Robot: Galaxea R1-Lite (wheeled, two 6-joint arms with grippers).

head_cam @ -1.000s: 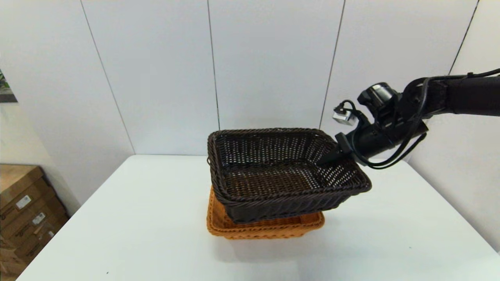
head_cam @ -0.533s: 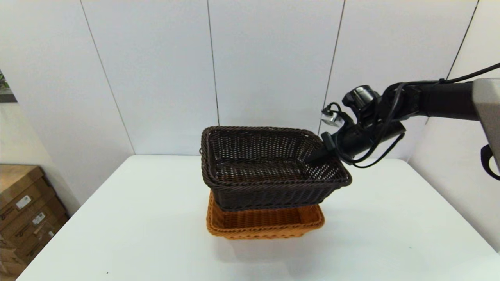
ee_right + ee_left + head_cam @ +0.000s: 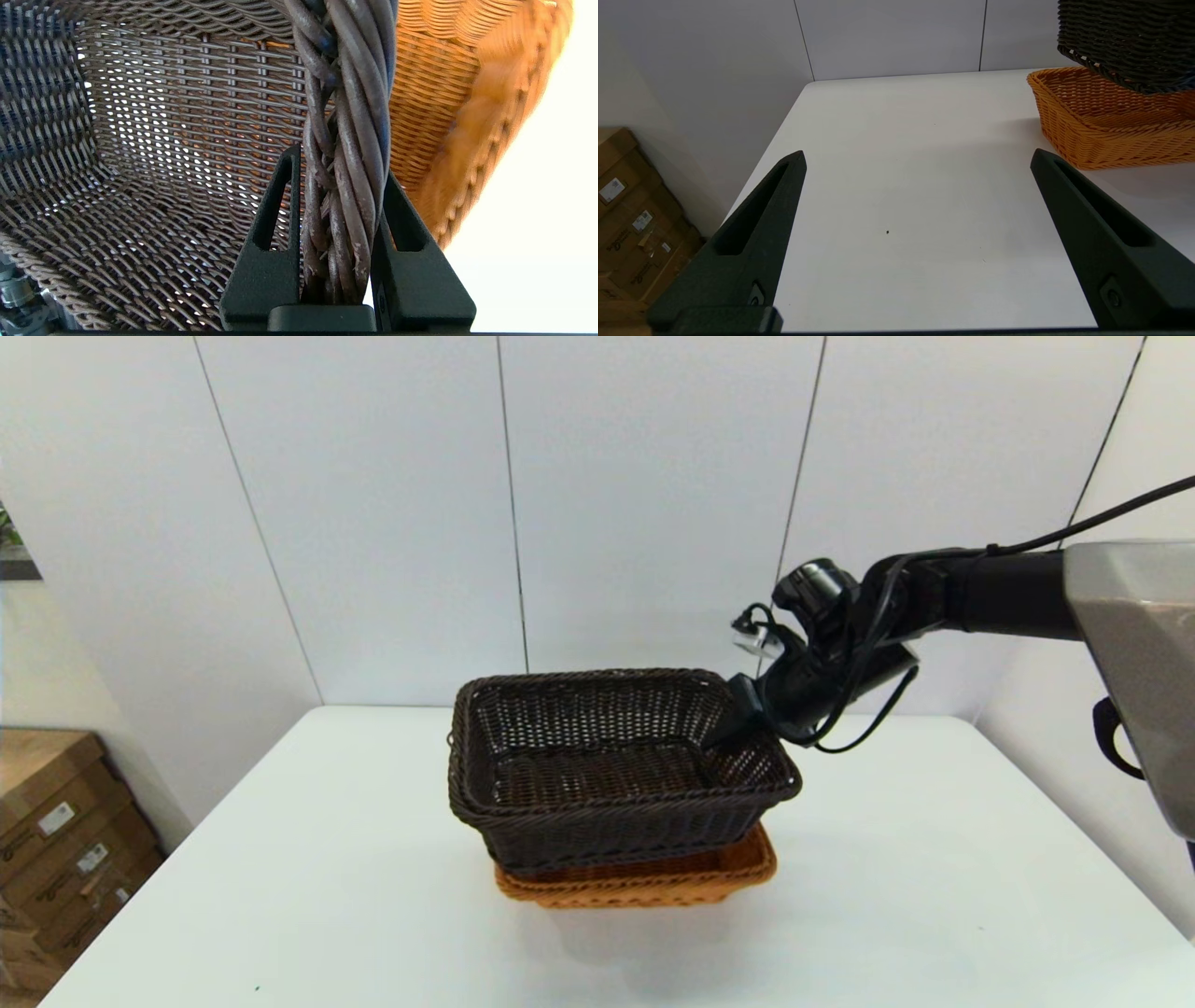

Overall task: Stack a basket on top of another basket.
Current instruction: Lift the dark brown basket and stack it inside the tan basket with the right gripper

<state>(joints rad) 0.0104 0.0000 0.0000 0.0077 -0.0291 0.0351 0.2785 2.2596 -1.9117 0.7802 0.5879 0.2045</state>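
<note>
White table (image 3: 308,859) carries the orange-tan basket (image 3: 653,882) at lower centre, the dark brown basket (image 3: 607,765) hanging mouth-up, long axis left-right, above the orange one, not nested and still unreleased, its right rim pinched by the right gripper (image 3: 733,728); the left gripper (image 3: 915,158) idles spread.

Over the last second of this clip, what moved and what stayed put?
The right gripper, clamped on the dark basket at its right rim throughout, carried it leftward and down, until it hovers low over the orange basket, not inside it. The orange basket kept its place on the table. The left gripper hangs open above the table, away from both.
</note>
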